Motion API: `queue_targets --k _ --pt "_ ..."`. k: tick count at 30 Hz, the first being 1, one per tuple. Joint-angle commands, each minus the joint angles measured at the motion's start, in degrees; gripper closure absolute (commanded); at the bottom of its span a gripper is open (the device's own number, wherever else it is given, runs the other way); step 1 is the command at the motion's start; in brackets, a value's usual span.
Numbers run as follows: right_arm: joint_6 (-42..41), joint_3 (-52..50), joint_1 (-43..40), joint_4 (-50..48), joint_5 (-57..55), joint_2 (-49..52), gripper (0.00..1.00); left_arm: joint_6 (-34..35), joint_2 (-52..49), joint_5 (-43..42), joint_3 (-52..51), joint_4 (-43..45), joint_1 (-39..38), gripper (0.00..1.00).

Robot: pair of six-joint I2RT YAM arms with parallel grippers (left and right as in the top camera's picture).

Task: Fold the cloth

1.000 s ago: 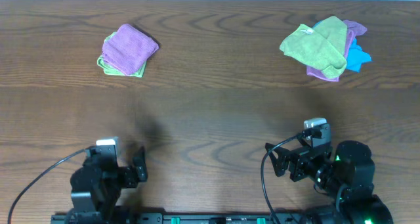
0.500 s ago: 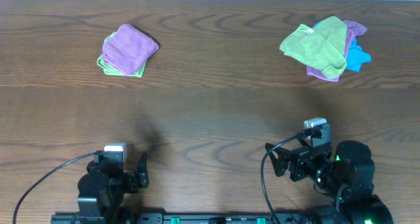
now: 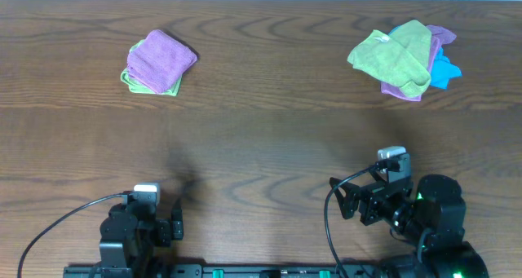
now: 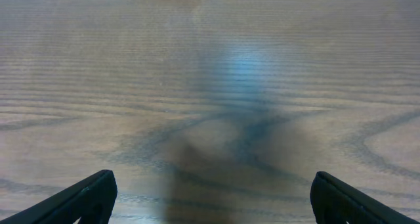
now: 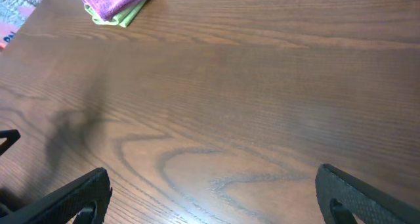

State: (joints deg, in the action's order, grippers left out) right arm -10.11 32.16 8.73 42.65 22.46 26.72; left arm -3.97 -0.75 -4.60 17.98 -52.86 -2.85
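The brown wooden tabletop (image 3: 269, 123) fills the overhead view. At about 2 o'clock lies a heap of cloths (image 3: 400, 58), a yellow-green one on top with purple and blue showing at its right edge. At about 10 o'clock, well apart from the heap, the cloth (image 3: 161, 58) lies as a compact lilac bundle on a yellow-green cloth (image 3: 130, 79), whose edges show at the bundle's left and lower sides. The left tool (image 3: 175, 219) sits at about 7 o'clock and the right tool (image 3: 344, 201) at about 5 o'clock, both far from the cloth. Each wrist view shows its fingers spread wide over bare wood, pinching nothing.
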Motion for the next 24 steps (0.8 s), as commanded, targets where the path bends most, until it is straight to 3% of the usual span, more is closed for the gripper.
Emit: queue_targets --k 1,24 --pt "-0.57 -0.02 -0.55 0.11 0.02 -0.20 0.01 -2.49 0.55 2.89 -0.90 -2.73 -0.31 0.05" --pt "-0.57 -0.02 -0.55 0.11 0.02 -0.20 0.01 -2.47 0.55 3.54 -0.90 -2.73 -0.28 0.05"
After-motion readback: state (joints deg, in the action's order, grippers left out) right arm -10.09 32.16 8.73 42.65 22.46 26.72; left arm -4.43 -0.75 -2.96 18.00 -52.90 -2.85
